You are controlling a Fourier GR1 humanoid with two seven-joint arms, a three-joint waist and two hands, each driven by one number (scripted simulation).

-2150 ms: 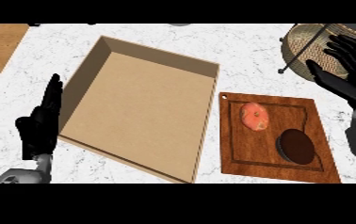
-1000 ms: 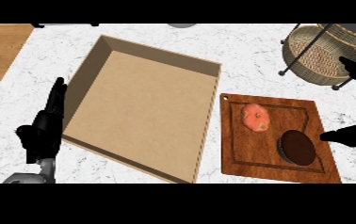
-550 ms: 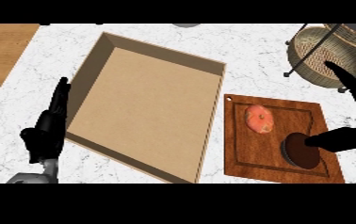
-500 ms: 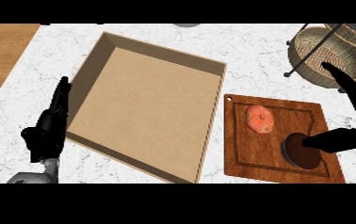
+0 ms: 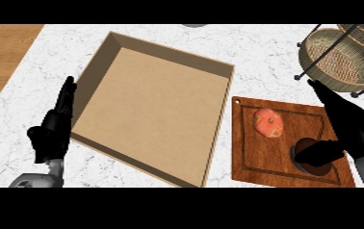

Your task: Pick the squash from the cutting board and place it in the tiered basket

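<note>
The squash (image 5: 268,122), a pinkish-orange lump, lies on the upper middle of the wooden cutting board (image 5: 256,161) at the lower right. My right hand (image 5: 341,127) hovers over the board's right side, just right of the squash, fingers straight and pointing up, thumb stretched left across a dark round object (image 5: 307,159). It holds nothing. The tiered wire basket (image 5: 334,59) stands at the upper right, beyond the board. My left hand (image 5: 55,127) rests open at the lower left, fingers up.
A large shallow cardboard-coloured box (image 5: 153,103) fills the middle of the marble counter (image 5: 263,45), its right wall next to the board. A wooden surface (image 5: 14,45) borders the counter at the upper left.
My right hand came down from beside the basket to above the board's right side, thumb now over the dark round object. The view shifted slightly. The left hand stayed put.
</note>
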